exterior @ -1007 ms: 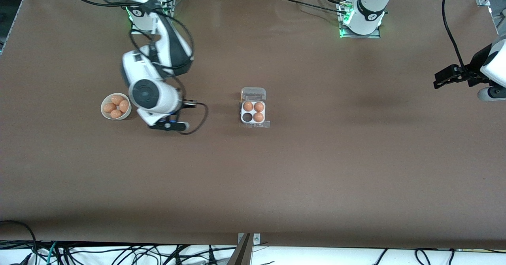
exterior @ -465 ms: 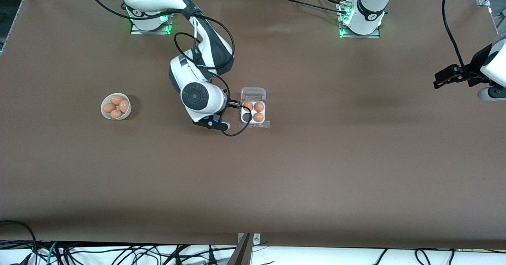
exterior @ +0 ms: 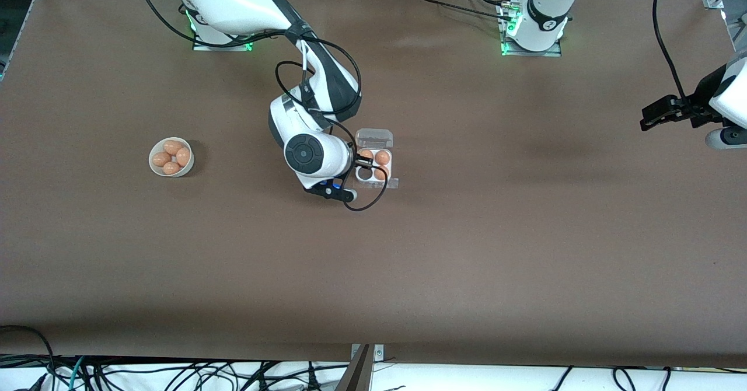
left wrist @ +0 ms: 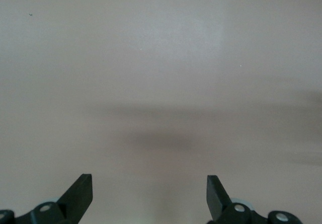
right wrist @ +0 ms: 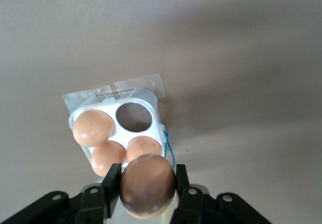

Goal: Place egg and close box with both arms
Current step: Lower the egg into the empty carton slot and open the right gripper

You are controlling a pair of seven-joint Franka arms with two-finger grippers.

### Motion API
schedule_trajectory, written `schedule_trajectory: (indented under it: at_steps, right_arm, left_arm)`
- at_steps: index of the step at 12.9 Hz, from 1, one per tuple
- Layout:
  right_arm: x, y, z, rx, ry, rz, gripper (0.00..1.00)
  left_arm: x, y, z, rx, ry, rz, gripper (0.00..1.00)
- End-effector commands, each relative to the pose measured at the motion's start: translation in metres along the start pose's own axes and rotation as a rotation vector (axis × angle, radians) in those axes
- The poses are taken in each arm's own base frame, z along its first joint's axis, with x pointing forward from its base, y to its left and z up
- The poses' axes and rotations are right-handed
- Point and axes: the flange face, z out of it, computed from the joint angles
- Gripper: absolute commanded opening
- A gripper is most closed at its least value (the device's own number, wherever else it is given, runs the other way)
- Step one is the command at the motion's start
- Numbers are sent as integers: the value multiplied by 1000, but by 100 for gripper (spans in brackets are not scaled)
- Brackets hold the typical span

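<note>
Three eggs [right wrist: 93, 127] fill the box [right wrist: 83, 101] — one cell [right wrist: 134, 117] empty — bowl [exterior: 153, 170] holds four.

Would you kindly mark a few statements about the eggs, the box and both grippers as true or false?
1. The right gripper holds an egg between its fingers. True.
2. All four cells of the box are filled. False: three hold eggs, one is empty.
3. The box's lid is shut. False: it stands open.
4. The left gripper is open and holds nothing. True.
5. The white bowl holds no eggs. False: it holds four.
</note>
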Motion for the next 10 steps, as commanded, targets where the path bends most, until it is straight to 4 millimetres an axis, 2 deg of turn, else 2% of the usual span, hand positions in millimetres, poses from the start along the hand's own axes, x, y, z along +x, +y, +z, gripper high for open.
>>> schedule_trajectory:
  at_steps: [1,5,10]
  right_arm:
    - [9,-13,19,30,22,18,17]
    - [18,-15,34,66,35,37,17]
    - [15,-21,47,86,32,37,17]
  left_arm:
    - [2,-2,-7,27,-3,15,100]
    - [3,-2,-6,27,-4,15,100]
    - [2,-2,-7,27,-3,15,100]
